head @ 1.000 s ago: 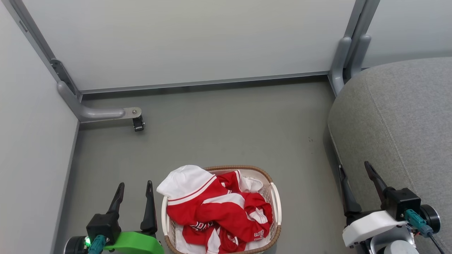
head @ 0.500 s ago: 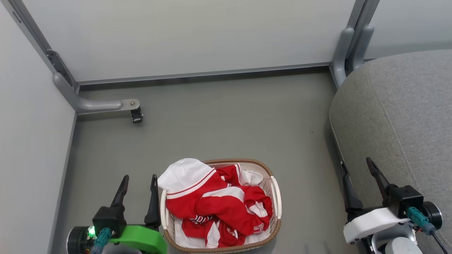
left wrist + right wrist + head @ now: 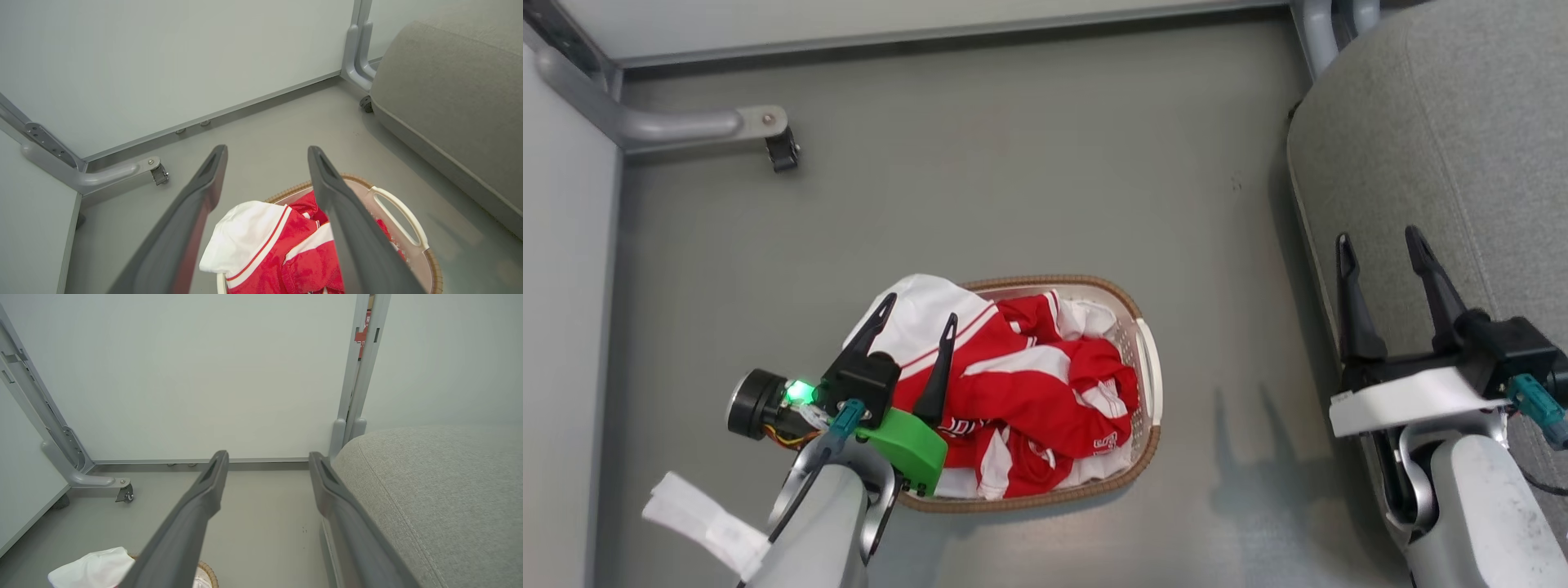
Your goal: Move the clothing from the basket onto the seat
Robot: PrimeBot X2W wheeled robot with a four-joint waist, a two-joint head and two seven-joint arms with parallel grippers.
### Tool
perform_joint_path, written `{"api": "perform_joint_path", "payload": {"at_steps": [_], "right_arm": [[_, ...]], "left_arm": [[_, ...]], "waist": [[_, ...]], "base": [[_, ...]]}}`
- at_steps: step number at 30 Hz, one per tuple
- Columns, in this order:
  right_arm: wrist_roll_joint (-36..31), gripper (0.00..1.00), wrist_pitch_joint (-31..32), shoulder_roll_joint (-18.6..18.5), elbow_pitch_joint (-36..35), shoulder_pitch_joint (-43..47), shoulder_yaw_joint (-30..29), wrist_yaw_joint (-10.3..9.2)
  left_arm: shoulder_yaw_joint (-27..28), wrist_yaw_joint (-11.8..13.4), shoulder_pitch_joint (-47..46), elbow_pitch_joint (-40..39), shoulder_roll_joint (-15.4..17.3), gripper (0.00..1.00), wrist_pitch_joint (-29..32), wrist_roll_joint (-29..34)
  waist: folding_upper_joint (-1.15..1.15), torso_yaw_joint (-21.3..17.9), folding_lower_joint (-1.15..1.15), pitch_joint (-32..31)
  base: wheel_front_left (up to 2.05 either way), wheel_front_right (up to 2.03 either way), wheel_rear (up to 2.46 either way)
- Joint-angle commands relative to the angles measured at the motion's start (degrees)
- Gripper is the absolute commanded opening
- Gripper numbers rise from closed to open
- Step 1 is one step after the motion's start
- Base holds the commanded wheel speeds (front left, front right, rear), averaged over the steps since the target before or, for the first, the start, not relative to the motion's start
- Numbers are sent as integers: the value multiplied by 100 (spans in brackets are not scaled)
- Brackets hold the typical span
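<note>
Left gripper spread wide over laundry basket.
Red-and-white jerseys heaped inside; grey sofa cushion stands well apart, right.

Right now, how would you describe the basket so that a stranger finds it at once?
On the grey floor, left of the big grey seat, stands one oval basket. It is cream plastic with a brown woven-look rim, heaped with red and white clothing.

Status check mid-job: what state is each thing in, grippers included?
clothing: crumpled in the basket, white part draped over its rim.
basket: upright on the floor, full.
seat: no clothing on the part in view.
left gripper: open, empty, over the clothing.
right gripper: open, empty, by the seat's edge.
</note>
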Motion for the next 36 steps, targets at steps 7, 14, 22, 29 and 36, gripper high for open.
{"api": "perform_joint_path", "payload": {"at_steps": [7,14,22,29,36], "right_arm": [[261,100,-27,-20,-183,-732,15,-2],[548,100,-26,-17,-266,-1102,81,-1],[809,100,-27,-18,-330,-1250,195,-2],[923,100,-27,-18,-330,-1298,196,-1],[976,100,-27,-20,-290,-1341,219,-2]], "left_arm": [[-654,-73,-1054,1313,236,100,2,453],[-1289,-90,-1766,2528,379,100,2,753],[-1652,-92,-2319,3375,490,100,18,836],[-1648,105,-2619,3646,543,100,7,740],[-1599,265,-2738,3760,552,40,2,642]], "waist": [[0,-801,-1,1911],[0,-1162,-1,2648],[0,-1422,-1,3127],[0,-1478,-1,3288],[0,-1446,-1,3283]], "base": [[0,0,0],[0,0,0],[0,0,0],[0,0,0],[0,0,0]]}}
